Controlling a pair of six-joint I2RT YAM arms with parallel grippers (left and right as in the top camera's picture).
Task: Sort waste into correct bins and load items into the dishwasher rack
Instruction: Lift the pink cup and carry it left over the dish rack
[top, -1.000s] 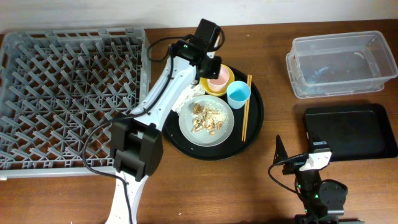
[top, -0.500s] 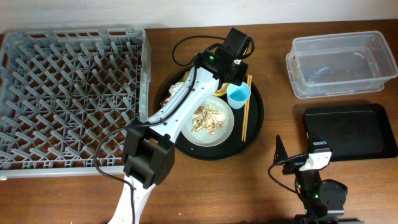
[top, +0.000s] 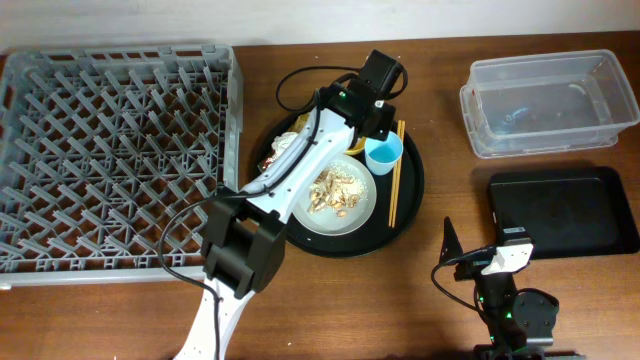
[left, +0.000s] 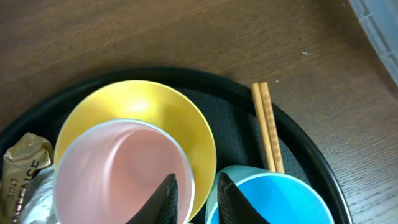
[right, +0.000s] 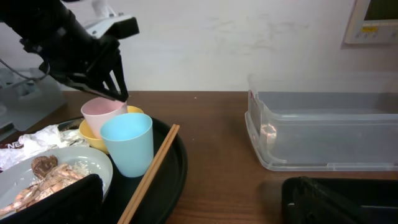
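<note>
**Pink cup under the left gripper**

The big grey dishwasher rack fills the 9 o'clock side of the table. Next to it, in the middle, lies a round black tray.

At the tray's 10 o'clock are white paper napkins and a shiny brownish wrapper. The left arm hides part of them. At 6 o'clock sits the pale plate with crumbly food scraps on it.

At 12 o'clock stands the yellow bowl, and the pink cup is inside it. The left gripper hangs right over this cup. Its fingers are only a little way apart. One is over the inside of the cup and the other is outside its wall, so the rim lies between them. It is not clear if they touch the cup.

The light-blue cup stands upright at 2 o'clock, just beside the bowl. The wooden chopsticks lie side by side at 3 o'clock, pointing from 12 to 6.

Farther right are the bins. The clear tub sits at the table's 2 o'clock. The flat black tray lies near it, at about 4 o'clock. The right gripper is at the table's 5 o'clock, well apart from the round tray. Its fingers are spread wide and hold nothing.
</note>
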